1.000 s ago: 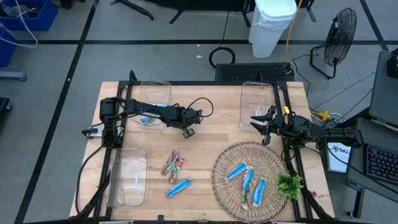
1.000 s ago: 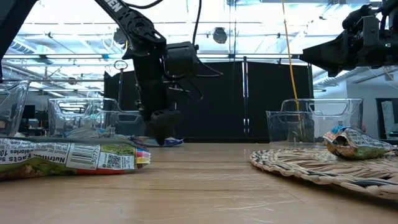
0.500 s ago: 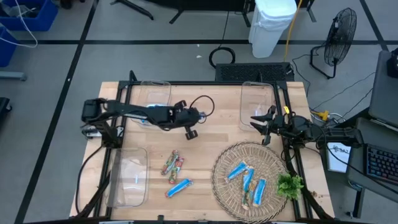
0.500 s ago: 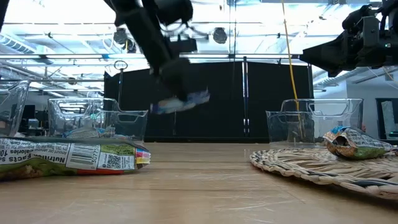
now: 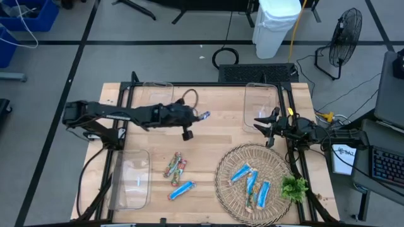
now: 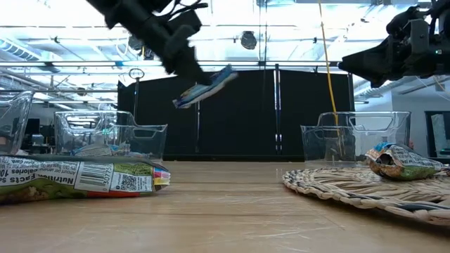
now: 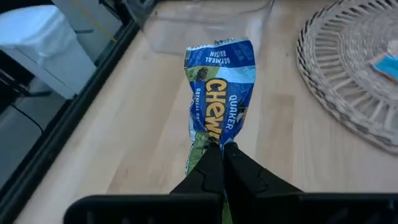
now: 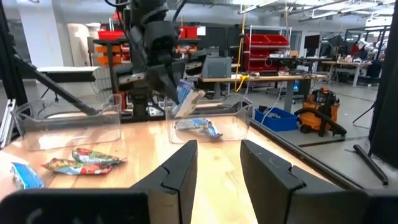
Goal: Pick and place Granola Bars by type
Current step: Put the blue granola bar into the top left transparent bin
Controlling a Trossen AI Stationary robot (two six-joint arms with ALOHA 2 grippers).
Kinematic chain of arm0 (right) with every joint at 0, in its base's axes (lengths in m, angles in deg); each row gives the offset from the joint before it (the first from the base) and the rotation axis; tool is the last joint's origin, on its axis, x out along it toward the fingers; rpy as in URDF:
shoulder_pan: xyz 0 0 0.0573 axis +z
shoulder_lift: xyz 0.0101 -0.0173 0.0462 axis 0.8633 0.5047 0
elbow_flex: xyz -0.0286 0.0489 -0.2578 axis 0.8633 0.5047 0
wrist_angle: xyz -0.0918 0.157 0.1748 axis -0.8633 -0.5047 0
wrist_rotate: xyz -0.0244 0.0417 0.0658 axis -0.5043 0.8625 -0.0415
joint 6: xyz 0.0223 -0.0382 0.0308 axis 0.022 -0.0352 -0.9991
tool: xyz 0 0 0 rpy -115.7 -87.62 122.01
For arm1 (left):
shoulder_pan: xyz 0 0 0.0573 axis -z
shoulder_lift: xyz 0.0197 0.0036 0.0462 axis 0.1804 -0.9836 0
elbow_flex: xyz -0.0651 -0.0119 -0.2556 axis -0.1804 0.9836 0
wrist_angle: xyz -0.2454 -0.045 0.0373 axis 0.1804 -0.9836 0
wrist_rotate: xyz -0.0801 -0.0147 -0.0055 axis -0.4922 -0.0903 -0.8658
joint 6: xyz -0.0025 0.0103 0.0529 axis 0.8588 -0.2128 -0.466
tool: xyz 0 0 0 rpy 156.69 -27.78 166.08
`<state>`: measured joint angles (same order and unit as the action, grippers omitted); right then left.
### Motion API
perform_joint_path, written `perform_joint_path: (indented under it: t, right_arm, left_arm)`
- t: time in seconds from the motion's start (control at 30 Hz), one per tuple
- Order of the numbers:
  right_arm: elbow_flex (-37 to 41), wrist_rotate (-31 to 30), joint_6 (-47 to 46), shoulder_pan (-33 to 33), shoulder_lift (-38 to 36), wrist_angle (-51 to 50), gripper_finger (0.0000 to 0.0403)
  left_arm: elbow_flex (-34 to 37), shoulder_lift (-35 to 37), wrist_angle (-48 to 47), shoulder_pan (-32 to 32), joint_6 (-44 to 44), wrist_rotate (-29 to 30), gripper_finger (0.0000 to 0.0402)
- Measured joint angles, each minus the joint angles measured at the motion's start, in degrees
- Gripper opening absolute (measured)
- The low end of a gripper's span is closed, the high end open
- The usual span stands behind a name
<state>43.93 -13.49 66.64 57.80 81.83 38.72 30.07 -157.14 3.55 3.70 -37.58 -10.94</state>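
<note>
My left gripper (image 5: 191, 117) hangs high over the middle of the table's far half, shut on a blue granola bar (image 5: 203, 115). In the low view that bar (image 6: 207, 86) is far above the tabletop. Two multicoloured bars (image 5: 175, 165) and one blue bar (image 5: 181, 189) lie flat on the wood. Three blue bars (image 5: 252, 181) and a multicoloured one (image 5: 248, 201) rest on the wicker mat (image 5: 227, 189). Another blue bar (image 8: 199, 126) lies in a far clear bin. My right gripper (image 8: 216, 168) waits open by the far-right bin (image 5: 261, 107). My left gripper pinches the blue bar between its two shut fingers (image 7: 239, 163) near the middle of the wrapper (image 7: 214, 140). Part of the bar sticks out beyond the fingertips. It is lifted clear and tilted, its free end higher (image 6: 223, 73).
Clear bins stand at the far left (image 5: 158, 98), the far right, and the near left (image 5: 129, 180) of the table. A green leafy sprig (image 5: 293, 187) lies at the mat's right edge. Bare wood (image 5: 214, 142) lies between the loose bars and the mat.
My left gripper has risen from the tabletop with the blue bar and swung a little toward the far edge. The bar, low by the table a second ago, now hangs high and tilted. The right arm has kept still.
</note>
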Motion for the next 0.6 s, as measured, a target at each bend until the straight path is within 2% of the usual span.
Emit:
perform_joint_path:
  t: [0.23,0.33,0.47,0.6]
  right_arm:
    - [0.00,-0.04,0.00,-0.02,0.04,0.05,0.0114]
    - [0.01,-0.07,0.00,-0.01,0.07,0.05,0.0114]
    - [0.01,-0.13,-0.02,-0.01,0.07,0.03,0.0114]
    - [0.01,-0.17,-0.17,-0.01,0.07,0.04,0.0114]
  left_arm:
    - [12.14,10.70,12.45,-3.43,1.69,-1.48,0.0004]
    - [15.74,16.56,13.15,-4.52,3.01,-0.82,0.0005]
    - [18.29,24.38,9.46,-5.43,5.36,8.33,0.0004]
    - [18.94,30.52,1.99,-6.02,8.10,21.77,0.0004]
